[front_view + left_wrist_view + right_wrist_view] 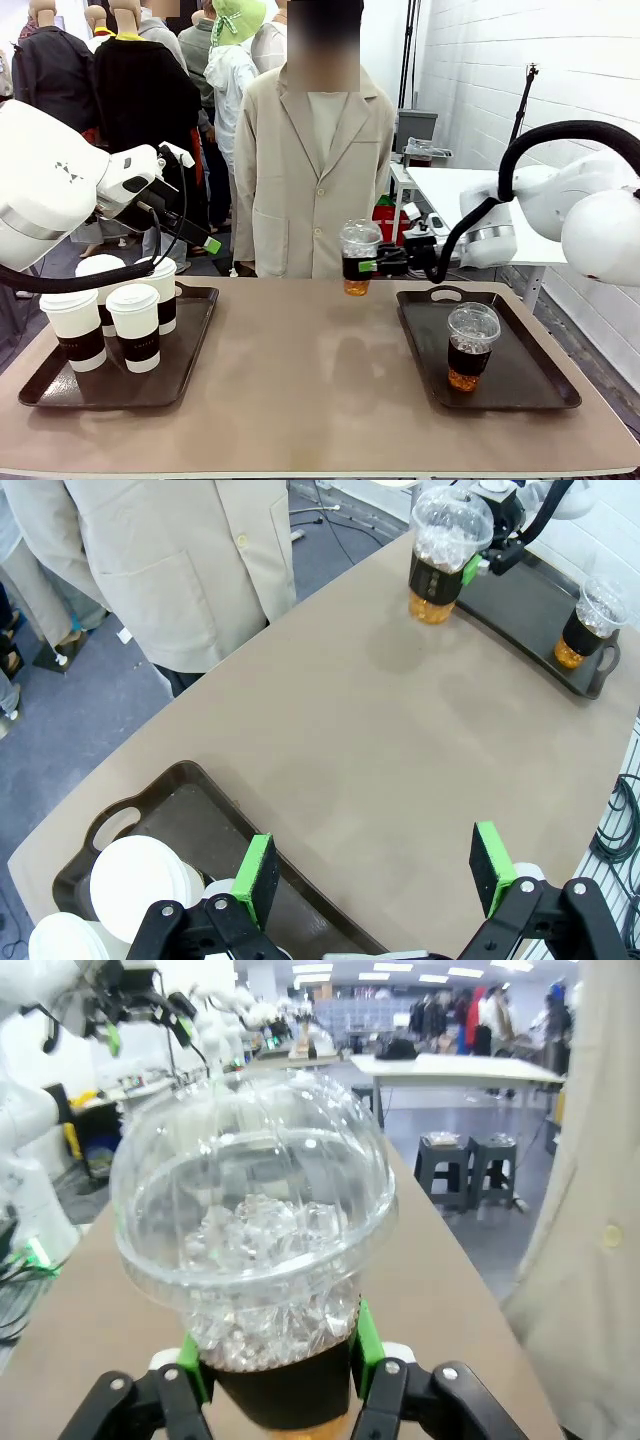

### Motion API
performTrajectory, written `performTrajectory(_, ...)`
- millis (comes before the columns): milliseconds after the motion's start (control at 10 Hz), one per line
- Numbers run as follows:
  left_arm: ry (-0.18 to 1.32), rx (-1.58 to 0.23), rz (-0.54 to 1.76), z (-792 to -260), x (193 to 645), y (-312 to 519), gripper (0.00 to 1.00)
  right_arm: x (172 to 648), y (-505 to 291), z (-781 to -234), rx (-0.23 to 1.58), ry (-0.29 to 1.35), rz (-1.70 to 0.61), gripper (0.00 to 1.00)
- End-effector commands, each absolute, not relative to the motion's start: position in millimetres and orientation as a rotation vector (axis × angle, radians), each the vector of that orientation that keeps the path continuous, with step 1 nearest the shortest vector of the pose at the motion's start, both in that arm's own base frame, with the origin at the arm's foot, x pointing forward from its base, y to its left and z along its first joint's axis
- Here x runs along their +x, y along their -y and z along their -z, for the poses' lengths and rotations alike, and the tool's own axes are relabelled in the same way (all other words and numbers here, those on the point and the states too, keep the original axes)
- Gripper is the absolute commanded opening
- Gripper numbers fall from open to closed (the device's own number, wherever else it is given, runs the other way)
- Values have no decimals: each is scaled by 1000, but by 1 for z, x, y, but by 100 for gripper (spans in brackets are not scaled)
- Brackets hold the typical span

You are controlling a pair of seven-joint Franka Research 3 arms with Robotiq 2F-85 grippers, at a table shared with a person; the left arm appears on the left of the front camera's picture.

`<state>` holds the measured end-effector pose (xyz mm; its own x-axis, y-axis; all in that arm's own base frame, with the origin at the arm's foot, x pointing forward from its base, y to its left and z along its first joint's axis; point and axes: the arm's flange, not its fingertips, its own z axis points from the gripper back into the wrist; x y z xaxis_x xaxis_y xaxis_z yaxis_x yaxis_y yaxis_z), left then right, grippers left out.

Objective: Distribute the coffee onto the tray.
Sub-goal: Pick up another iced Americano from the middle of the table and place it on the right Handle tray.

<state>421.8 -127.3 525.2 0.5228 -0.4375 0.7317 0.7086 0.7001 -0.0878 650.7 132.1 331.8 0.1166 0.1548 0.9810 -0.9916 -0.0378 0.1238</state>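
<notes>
Several tall white paper cups [134, 326] with dark sleeves stand on the dark left tray [195, 345]; their white lids [135, 880] show below my left gripper. My left gripper [198, 200] hangs open above that tray's far side, its green pads [255, 880] wide apart with nothing between them. My right gripper [385, 263] is shut on a clear dome-lidded cup [358, 258] of amber drink with ice, low over the table's far edge, left of the right tray [520, 385]. The same held cup [250, 1250] sits between my right gripper's [278, 1360] pads. A second clear cup [470, 345] stands on the right tray.
A person in a beige coat [315, 170] stands at the far side, just behind the held cup. The bare tabletop [310, 370] stretches between the two trays. The right tray's near and far parts hold nothing besides the one cup.
</notes>
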Motion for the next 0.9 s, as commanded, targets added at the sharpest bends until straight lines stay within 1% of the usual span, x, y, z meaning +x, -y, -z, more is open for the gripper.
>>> performTrajectory(0,744,-427,701,-524,424,126,100,648,-104,-341,1216,961,-1245,63)
performTrajectory(500,744,-427,701,-524,424,126,100,637,-25,-348,1142,980,-1255,63)
performTrajectory(800,744,-427,701,-524,424,126,100,627,-26,-341,1142,967,-1253,63)
